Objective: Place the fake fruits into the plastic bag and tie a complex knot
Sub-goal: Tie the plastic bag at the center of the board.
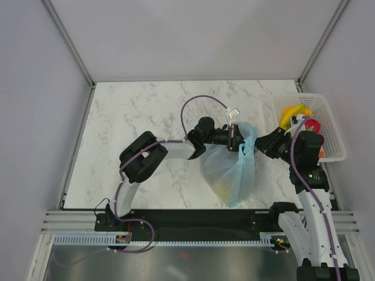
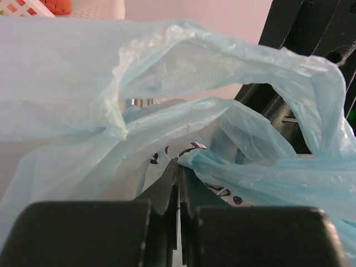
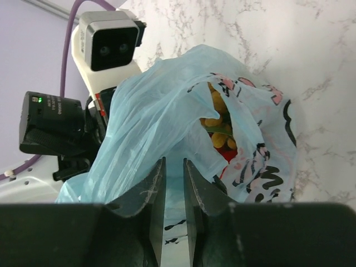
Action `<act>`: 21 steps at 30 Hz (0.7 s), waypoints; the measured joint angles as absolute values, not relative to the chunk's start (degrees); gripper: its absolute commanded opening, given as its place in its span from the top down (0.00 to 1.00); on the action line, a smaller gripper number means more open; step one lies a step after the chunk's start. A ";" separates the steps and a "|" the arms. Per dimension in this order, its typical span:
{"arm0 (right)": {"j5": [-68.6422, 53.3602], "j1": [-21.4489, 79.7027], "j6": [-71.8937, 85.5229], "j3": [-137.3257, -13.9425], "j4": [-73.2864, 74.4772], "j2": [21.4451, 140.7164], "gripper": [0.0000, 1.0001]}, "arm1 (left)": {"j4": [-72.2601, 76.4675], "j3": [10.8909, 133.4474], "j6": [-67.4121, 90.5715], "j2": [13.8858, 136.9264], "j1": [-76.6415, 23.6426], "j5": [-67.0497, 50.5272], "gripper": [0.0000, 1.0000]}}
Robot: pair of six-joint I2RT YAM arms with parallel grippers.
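L claw [image 2: 178,169] is clenching far end of thin translucent light-blue plastic bag [image 1: 231,170]; R claw [image 3: 173,172] is straddling film, can't tell if gripping. Yellow toy fruits [image 3: 216,121] are lying inside.

A white marble-patterned table [image 1: 135,111] fills the middle of the scene, closed in by plain pale-grey walls: a far wall [image 1: 199,35], a left wall [image 1: 35,117] and a right wall [image 1: 351,64]. Slim aluminium struts [image 1: 69,41] rise from its two far corners. Along the near edge of the table lies a silver slotted rail [image 1: 64,222] with a black plate [image 1: 193,219] across it, and nearer still there is a dull grey metal surface [image 1: 205,263]. The light is soft and even — only faint shadows fall on the tabletop.
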State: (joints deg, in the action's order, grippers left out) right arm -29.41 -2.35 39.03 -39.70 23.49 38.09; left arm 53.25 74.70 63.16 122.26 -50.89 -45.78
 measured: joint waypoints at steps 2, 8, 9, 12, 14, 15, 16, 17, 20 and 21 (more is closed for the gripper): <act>-27.66 -2.35 38.04 -40.27 24.99 37.87 0.72 | 53.23 74.74 63.16 122.26 -50.89 -45.80 0.98; -23.64 -2.35 35.68 -43.22 28.12 37.41 0.70 | 53.23 74.74 63.16 122.26 -50.89 -45.80 0.98; -23.03 -2.35 35.29 -43.70 28.47 37.34 0.70 | 53.23 74.74 63.16 122.26 -50.89 -45.80 0.98; -20.95 -2.35 34.17 -44.91 30.04 36.82 0.73 | 53.23 74.74 63.16 122.26 -50.89 -45.80 0.98; -19.51 -2.35 33.45 -45.21 31.33 36.29 0.76 | 53.23 74.74 63.16 122.26 -50.89 -45.80 0.98; -19.09 -2.35 33.17 -45.21 32.03 35.92 0.76 | 53.23 74.74 63.16 122.26 -50.89 -45.80 0.98; -18.57 -2.35 33.06 -45.21 32.80 35.57 0.75 | 53.23 74.74 63.16 122.26 -50.89 -45.80 0.98; -18.15 -2.35 32.84 -45.21 33.52 35.18 0.76 | 53.25 74.74 63.16 122.26 -50.89 -45.80 0.98; -17.69 -2.35 32.49 -44.97 35.05 34.17 0.76 | 53.23 74.74 63.16 122.26 -50.89 -45.80 0.98; -17.67 -2.35 32.38 -44.71 35.29 33.82 0.75 | 53.23 74.74 63.16 122.26 -50.89 -45.80 0.98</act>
State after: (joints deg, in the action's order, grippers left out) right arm -17.67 -2.35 32.38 -44.71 35.29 33.82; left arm 53.23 74.74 63.16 122.26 -50.89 -45.80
